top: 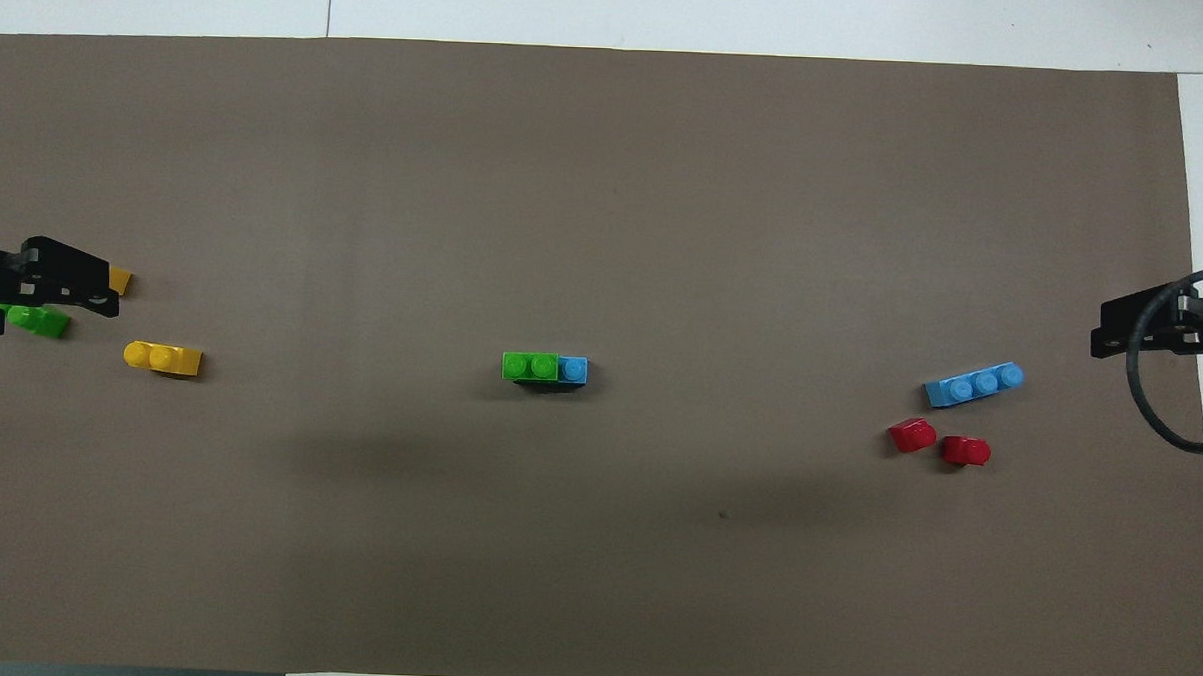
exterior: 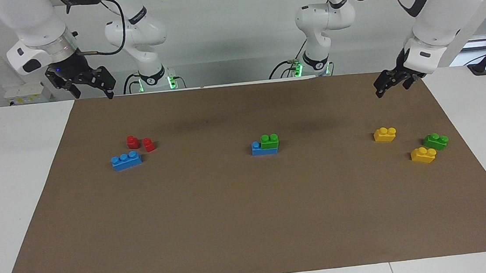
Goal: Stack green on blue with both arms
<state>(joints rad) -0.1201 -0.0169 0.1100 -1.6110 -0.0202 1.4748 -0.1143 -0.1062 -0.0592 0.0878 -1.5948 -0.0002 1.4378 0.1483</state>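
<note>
A green [exterior: 269, 140] two-stud brick sits on one end of a blue [exterior: 261, 149] three-stud brick at the mat's middle; from overhead the green [top: 529, 366] covers most of the blue [top: 573, 369]. A second blue brick [exterior: 126, 160] lies alone toward the right arm's end. A second green brick [exterior: 435, 141] lies toward the left arm's end. My right gripper [exterior: 93, 93] hangs open and empty over the mat's right-hand end. My left gripper [exterior: 392, 89] hangs open and empty, raised above the mat near the yellow bricks.
Two yellow bricks [exterior: 385, 134] [exterior: 423, 155] lie beside the loose green one. Two small red bricks [exterior: 132, 141] [exterior: 148, 144] lie just nearer the robots than the lone blue brick. The brown mat [exterior: 250, 224] covers most of the white table.
</note>
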